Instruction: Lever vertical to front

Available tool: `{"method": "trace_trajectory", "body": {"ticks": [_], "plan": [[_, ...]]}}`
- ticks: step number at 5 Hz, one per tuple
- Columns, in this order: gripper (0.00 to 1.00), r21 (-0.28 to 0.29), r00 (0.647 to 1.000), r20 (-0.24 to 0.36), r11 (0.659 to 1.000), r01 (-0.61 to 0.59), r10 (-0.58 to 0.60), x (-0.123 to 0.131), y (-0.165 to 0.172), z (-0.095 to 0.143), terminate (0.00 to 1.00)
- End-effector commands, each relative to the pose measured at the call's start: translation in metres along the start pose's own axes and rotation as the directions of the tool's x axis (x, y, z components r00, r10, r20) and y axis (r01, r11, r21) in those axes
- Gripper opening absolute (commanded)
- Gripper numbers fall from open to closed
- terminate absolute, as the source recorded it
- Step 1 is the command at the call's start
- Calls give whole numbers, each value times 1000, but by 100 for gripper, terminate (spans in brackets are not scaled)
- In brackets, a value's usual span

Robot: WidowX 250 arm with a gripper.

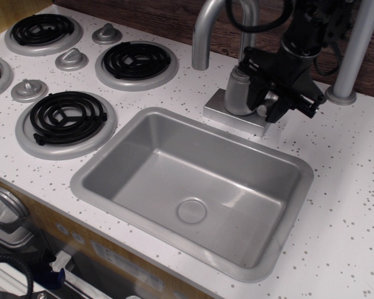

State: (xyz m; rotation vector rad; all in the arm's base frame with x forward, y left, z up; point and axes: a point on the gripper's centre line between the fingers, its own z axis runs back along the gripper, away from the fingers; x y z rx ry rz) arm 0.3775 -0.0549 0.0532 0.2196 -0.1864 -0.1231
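The faucet (234,87) stands on its square base behind the sink (115,146), its curved spout (202,34) reaching left. My black gripper (268,107) has come down on the faucet's right side, over the lever. Only a small silver piece of the lever (269,98) shows between the two black fingers; the paddle is hidden, so I cannot tell its angle. The fingers sit close on either side of that silver piece and appear to grip it.
A grey post (355,47) stands just right of the gripper against the wooden back wall. Black coil burners (136,61) (67,117) and round silver knobs (71,60) fill the left of the counter. The sink drain (192,210) lies in the basin.
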Motion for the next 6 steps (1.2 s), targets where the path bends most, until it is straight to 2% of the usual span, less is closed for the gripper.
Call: {"method": "trace_trajectory", "body": {"ticks": [1,2,3,4,5,6], "plan": [[0,-56,997,51,997,-58,61,-4,10,-5,0],[100,-43,997,36,997,-70,72,-4,10,-1,0],[100,15,995,7,995,-100,100,-9,10,12,0],[100,54,992,2,991,-124,124,-18,10,25,0],[100,67,990,8,988,-142,142,-26,12,30,0],[100,70,988,13,985,-154,154,-29,11,28,100]]}}
